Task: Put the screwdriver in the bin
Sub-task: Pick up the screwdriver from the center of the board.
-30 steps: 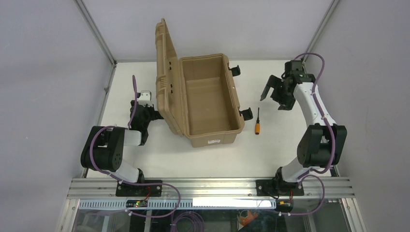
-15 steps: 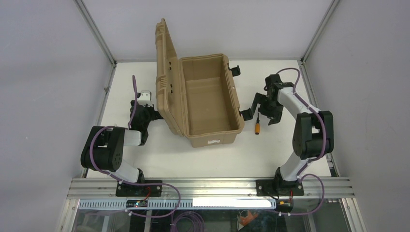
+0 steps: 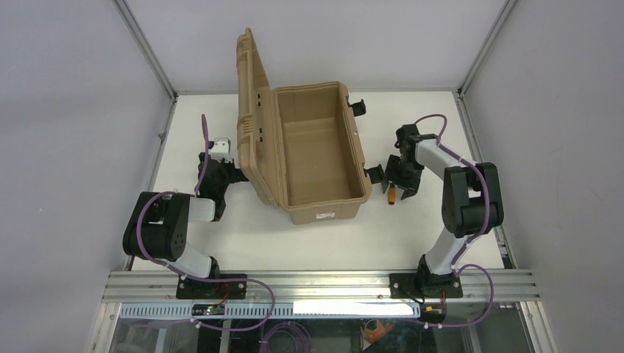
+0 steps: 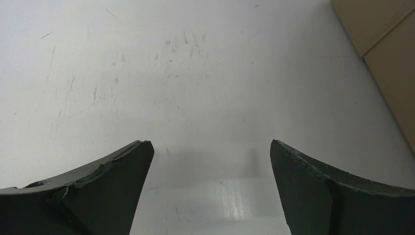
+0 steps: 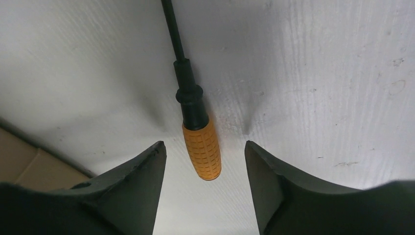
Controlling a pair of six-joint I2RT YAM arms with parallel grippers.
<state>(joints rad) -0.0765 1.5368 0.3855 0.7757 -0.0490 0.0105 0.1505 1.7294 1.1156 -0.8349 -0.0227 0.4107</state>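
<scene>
Orange-handled, the screwdriver (image 5: 200,152) lies flat on the counter (image 3: 412,235), between the open tan bin (image 3: 316,158) and the counter's right edge. We hold nothing yet. Our right gripper (image 5: 204,144) straddles the handle, spread wide and clear of it; grasping, lifting and dropping it in remain. Its long axis runs near-to-far, tip toward the far edge.

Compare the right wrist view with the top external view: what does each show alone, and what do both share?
Only the right wrist view: the gridded texture on the orange handle of the screwdriver, which lies on the table between the spread fingers, neither touching it. Only the top external view: the whole open interior of the bin, its raised lid, and the left arm beside it. Both: the screwdriver, the right gripper around it, the white table and some tan bin.
</scene>
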